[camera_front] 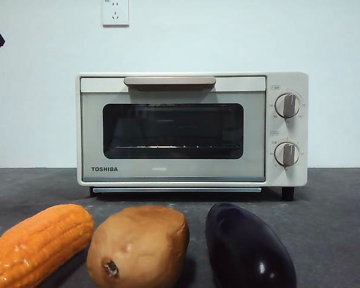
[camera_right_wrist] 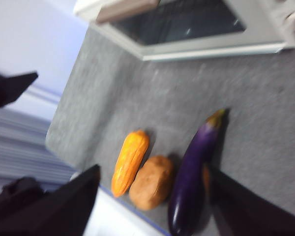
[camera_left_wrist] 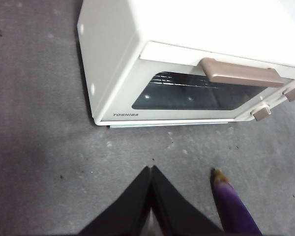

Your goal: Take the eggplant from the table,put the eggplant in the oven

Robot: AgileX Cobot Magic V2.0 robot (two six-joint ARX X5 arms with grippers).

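Nothing done yet. Eggplant (camera_front: 249,249) lies on table (camera_front: 336,204) in front of oven (camera_front: 192,129), beside potato (camera_front: 138,246) & corn (camera_front: 39,243). Oven door closed. Left gripper (camera_left_wrist: 151,169) jaws pressed together, empty; right gripper (camera_right_wrist: 155,196) jaws wide apart over the veg, holding nothing. Left: open door, grab, load.

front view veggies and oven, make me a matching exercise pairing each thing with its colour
Things:
1. corn
2. potato
3. eggplant
4. oven

Colours:
A. cream white
B. dark purple
C. orange
D. brown

Pairs: 1-C, 2-D, 3-B, 4-A
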